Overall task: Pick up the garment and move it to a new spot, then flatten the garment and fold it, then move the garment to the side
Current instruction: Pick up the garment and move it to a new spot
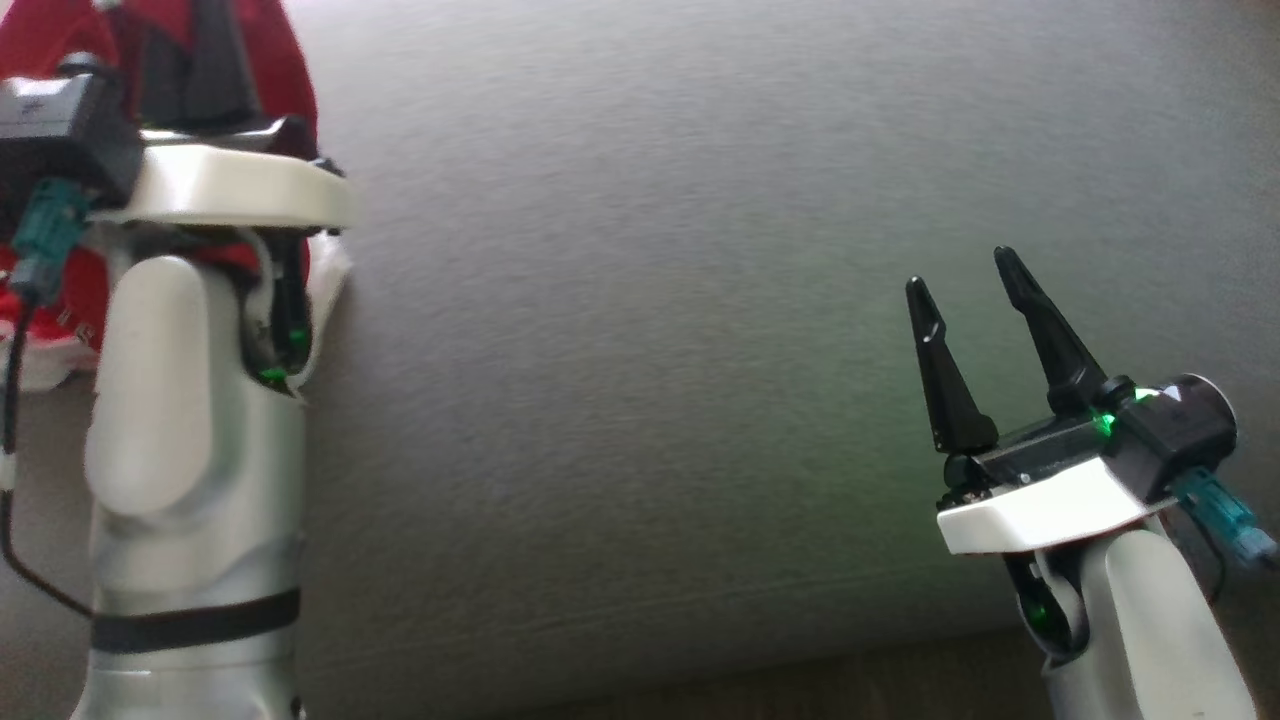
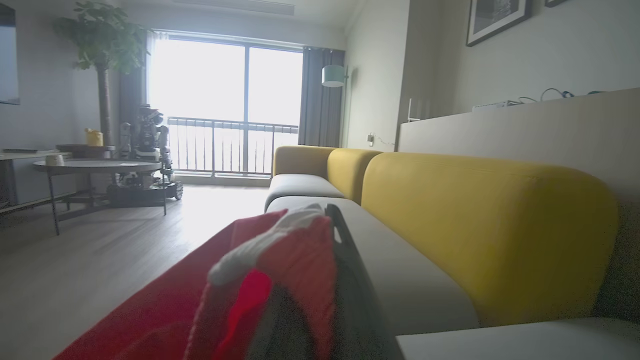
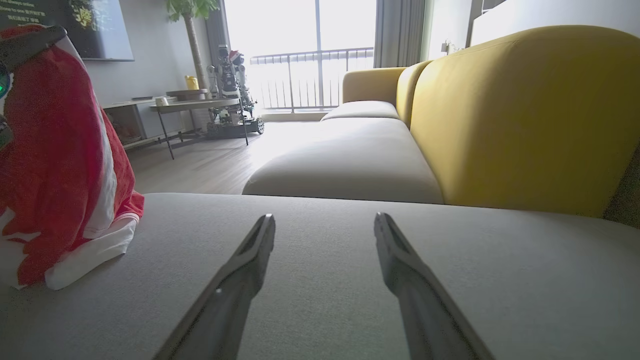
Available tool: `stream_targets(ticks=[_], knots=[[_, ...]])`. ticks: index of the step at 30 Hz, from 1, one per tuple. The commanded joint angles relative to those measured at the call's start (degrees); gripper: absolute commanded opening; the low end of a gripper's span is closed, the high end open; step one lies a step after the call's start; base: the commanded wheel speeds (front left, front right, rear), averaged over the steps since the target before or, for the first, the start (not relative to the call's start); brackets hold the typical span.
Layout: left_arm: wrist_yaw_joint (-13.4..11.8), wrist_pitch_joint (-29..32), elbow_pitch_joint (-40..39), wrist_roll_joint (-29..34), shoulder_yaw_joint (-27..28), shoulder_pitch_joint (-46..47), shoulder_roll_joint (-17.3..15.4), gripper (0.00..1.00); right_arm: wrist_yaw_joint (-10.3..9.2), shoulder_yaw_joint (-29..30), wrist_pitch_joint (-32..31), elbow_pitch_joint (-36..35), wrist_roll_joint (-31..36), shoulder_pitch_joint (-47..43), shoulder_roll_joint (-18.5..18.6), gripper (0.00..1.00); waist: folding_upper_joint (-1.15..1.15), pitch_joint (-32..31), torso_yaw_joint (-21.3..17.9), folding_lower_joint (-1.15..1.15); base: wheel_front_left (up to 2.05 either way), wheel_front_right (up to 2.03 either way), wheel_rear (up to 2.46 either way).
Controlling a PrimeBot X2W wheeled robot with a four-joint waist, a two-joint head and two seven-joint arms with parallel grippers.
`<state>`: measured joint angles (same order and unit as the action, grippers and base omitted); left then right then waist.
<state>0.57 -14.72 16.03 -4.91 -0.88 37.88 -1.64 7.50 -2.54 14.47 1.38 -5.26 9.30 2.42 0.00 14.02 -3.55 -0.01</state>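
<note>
- left claw (image 1: 200, 50) is clamped on the garment (image 3: 55, 150). In the left wrist view, red cloth and a white trim band (image 2: 260, 245) are bunched over its fingers (image 2: 350, 260).
- The garment is at the left end of the grey sofa seat (image 1: 650, 350). It is pulled up into a tall bunch under the claw, with its white hem (image 3: 90, 255) resting on the cushion.
- right claw (image 1: 960, 272) has its jaws spread with nothing between them. It sits low over the seat, well apart from the garment.
- Step: looks like the pick-up, with the move to a new spot not yet done. The bare seat to the right, in front of the yellow backrest (image 3: 525, 115), is the obvious place to set it down.
- Handling: it looks like light, limp jersey-type fabric. Expect it to drape, swing and fold on itself, with no stiffness to push against.
- The cloth right at the claw is blurred, so I can't tell how many layers are in the pinch. It's probably more than one.
- Where to hold: the trim and hem bands are thicker and should slip less than the plain red panel. For flattening, take two opposite hem corners, one per claw.
- Risk: a one-point hold lets the tail drag on the cushion and bunch up further.
</note>
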Motion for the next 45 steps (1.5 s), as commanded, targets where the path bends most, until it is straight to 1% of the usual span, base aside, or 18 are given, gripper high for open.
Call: stream_targets(ticks=[1, 9, 10, 12, 13, 19, 22, 25, 29, 36, 37, 38, 39, 40, 41, 42, 43, 45], knots=[[0.48, -0.28, -2.75, -0.11, -0.20, 3.21, -1.43, 0.00, -0.01, -1.51, 0.52, -1.88, -0.79, 0.94, 0.45, 1.00, 0.00, -0.15, -4.48, 0.01, 0.00, 0.00, 0.00], [2.51, 0.69, -2.84, -0.22, -7.24, 7.54, -1.31, 0.00, -0.01, -1.04, 0.52, -2.29, -3.35, 2.60, 0.45, 1.00, 0.00, 2.66, -14.30, 0.01, 0.00, 0.00, 0.00], [2.79, 0.80, -2.22, -0.29, -8.97, 8.88, -1.29, 0.00, -0.01, -1.00, 0.52, -2.38, -4.23, 3.05, 0.45, 1.00, 0.00, 3.65, -16.69, 0.01, 0.00, 0.00, 0.00], [2.92, 0.84, -1.87, -0.54, -9.75, 9.59, -1.28, 0.00, -0.01, -0.95, 0.52, -2.47, -4.69, 3.31, 0.45, 1.00, 0.00, 4.18, -17.81, 0.01, 0.00, 0.00, 0.00], [3.40, 0.83, -0.81, -1.46, -11.30, 11.08, -1.26, 0.00, -0.01, -0.80, 0.52, -2.61, -5.71, 3.73, 0.45, 1.00, 0.00, 5.24, -19.85, 0.01, 0.00, 0.00, 0.00], [4.48, 0.87, 2.87, -4.55, -14.75, 13.69, -1.25, 0.00, -0.01, 0.07, 0.52, -3.02, -7.90, 4.41, 0.45, 1.00, 0.00, 7.95, -23.61, 0.01, 0.00, 0.00, 0.00], [5.17, 1.27, 7.52, -6.22, -17.20, 12.26, -1.25, 0.00, -0.01, 0.70, 0.52, -3.23, -9.09, 4.76, 0.45, 1.00, 0.00, 9.94, -24.72, 0.01, 0.00, 0.00, 0.00], [5.26, 1.22, 11.24, -6.64, -18.62, 9.76, -1.24, 0.00, -0.01, 1.61, 0.52, -3.63, -9.48, 4.95, 0.45, 1.00, 0.00, 11.14, -24.15, 0.01, 0.00, 0.00, 0.00], [4.90, 0.72, 14.84, -8.21, -20.21, 5.95, -1.24, 0.00, -0.01, 2.31, 0.52, -3.86, -8.89, 5.27, 0.45, 1.00, 0.00, 12.14, -21.73, 0.01, 0.00, 0.00, 0.00], [5.97, 0.14, 17.06, -16.89, -26.93, 1.00, -1.24, 0.00, -0.01, 2.26, 0.52, -4.27, -6.61, 5.74, 0.45, 1.00, 0.00, 12.08, -15.23, 0.01, 0.00, 0.00, 0.00], [6.13, 0.07, 17.11, -18.00, -27.74, 0.78, -1.24, 0.12, -0.01, 2.13, 0.52, -4.34, -6.20, 5.80, 0.45, 1.00, 0.00, 11.84, -14.31, 0.01, 0.00, 0.00, 0.00], [6.26, 0.01, 17.17, -18.81, -28.53, 0.60, -1.24, 0.30, -0.01, 1.97, 0.52, -4.38, -5.85, 5.84, 0.45, 1.00, 0.00, 11.53, -13.44, 0.01, 0.00, 0.00, 0.00], [6.36, -0.05, 17.19, -19.54, -29.22, 0.45, -1.24, 0.40, -0.01, 1.75, 0.52, -4.40, -5.21, 5.83, 0.45, 1.00, 0.00, 11.15, -12.52, 0.01, 0.00, 0.00, 0.00], [6.44, -0.10, 17.18, -19.95, -29.76, 0.37, -1.24, 0.45, -0.01, 1.36, 0.52, -4.44, -4.40, 5.84, 0.45, 1.00, 0.00, 10.81, -11.77, 0.01, 0.00, 0.00, 0.00], [6.49, -0.15, 17.12, -20.16, -30.17, 0.26, -1.24, 0.55, -0.01, 1.06, 0.52, -4.46, -3.84, 5.78, 0.45, 1.00, 0.00, 10.36, -11.00, 0.01, 0.00, 0.00, 0.00], [6.52, -0.19, 16.91, -20.44, -30.25, 0.06, -1.24, 0.86, -0.01, 0.80, 0.52, -4.46, -3.37, 5.69, 0.45, 1.00, 0.00, 9.90, -10.25, 0.01, 0.00, 0.00, 0.00], [6.49, -0.22, 16.46, -20.70, -30.11, -0.25, -1.24, 1.00, -0.01, 0.47, 0.52, -4.45, -2.87, 5.59, 0.45, 1.00, 0.00, 9.37, -9.54, 0.01, 0.00, 0.00, 0.00], [6.21, -0.25, 14.57, -21.03, -29.34, -1.45, -1.24, 1.00, -0.01, -0.38, 0.52, -4.40, -2.12, 5.33, 0.45, 1.00, 0.00, 8.13, -8.18, 0.01, 0.00, 0.00, 0.00]])
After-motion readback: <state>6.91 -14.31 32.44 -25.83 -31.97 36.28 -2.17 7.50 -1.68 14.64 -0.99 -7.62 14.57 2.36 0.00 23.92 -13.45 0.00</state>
